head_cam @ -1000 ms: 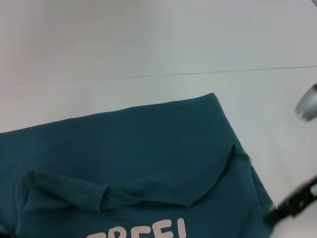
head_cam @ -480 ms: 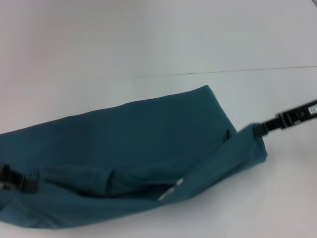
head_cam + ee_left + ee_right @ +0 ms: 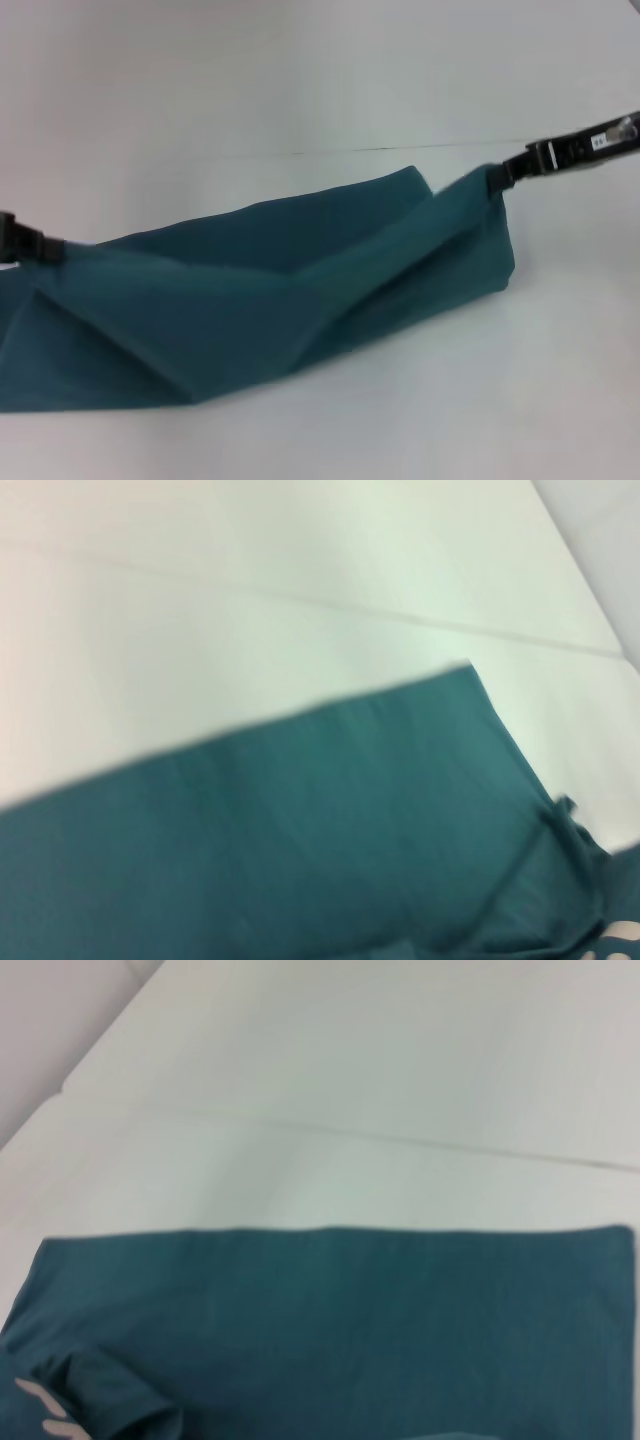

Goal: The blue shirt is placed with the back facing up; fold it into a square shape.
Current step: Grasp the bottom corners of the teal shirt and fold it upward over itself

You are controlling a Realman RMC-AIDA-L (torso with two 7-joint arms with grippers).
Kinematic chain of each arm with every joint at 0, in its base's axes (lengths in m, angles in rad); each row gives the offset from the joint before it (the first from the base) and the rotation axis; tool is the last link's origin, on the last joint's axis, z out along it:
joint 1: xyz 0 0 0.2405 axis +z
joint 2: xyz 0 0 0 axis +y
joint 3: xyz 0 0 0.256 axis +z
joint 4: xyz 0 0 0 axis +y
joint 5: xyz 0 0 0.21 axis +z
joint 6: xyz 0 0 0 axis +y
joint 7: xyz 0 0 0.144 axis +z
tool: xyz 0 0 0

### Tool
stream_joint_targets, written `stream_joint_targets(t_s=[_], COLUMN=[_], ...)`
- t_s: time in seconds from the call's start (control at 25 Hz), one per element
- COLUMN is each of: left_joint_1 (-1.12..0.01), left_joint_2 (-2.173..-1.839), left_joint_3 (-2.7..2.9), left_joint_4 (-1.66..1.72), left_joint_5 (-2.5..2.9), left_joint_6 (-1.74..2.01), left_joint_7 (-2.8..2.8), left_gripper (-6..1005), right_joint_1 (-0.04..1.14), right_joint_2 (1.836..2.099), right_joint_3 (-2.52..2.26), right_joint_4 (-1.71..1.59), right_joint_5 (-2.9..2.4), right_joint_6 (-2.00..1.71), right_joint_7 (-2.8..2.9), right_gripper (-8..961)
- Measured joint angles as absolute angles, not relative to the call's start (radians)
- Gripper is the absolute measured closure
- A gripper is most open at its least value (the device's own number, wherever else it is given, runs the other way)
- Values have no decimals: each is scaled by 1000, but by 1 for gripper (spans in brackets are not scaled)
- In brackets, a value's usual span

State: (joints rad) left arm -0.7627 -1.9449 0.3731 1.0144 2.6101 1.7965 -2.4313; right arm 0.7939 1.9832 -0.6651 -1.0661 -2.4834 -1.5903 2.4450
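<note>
1. Blue shirt [image 3: 260, 300]: dark teal, plain side out, draped in a long creased fold across the white counter [image 3: 300, 80].
2. Left claw [image 3: 45, 250] pinching one raised end.
3. Right claw [image 3: 500, 175] clamped on the other.

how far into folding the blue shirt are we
Midway. Done: nothing is squared yet. In hand: the left gripper and right gripper each hold an end of the blue shirt, its near edge lifted and carried toward the far edge. Left: lay that fold flat, then fold the long strip into a square.
</note>
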Motion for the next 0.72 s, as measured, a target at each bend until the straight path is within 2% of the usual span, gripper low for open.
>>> stream_joint_targets(t_s=[0.16, 0.32, 0.72], left_joint_1=[-765, -766, -752], left_joint_2=[-1940, -1949, -1982], left_joint_3=[384, 417, 573], left_joint_4=[1015, 1015, 1008], left_joint_5=[2609, 2612, 2619], left_joint_6=[1707, 1613, 1389], left_joint_7=[-2448, -2457, -2498], left_gripper=[864, 860, 850], right_joint_1=[796, 803, 829], right_joint_2=[1975, 1980, 2038], right_joint_3=[-663, -670, -747], right_joint_4=[-1057, -1019, -914], right_joint_5=[-2483, -2483, -2461], right_joint_6=[-1506, -1411, -1107], right_joint_7=[2475, 2480, 2471], right_gripper=[851, 851, 851])
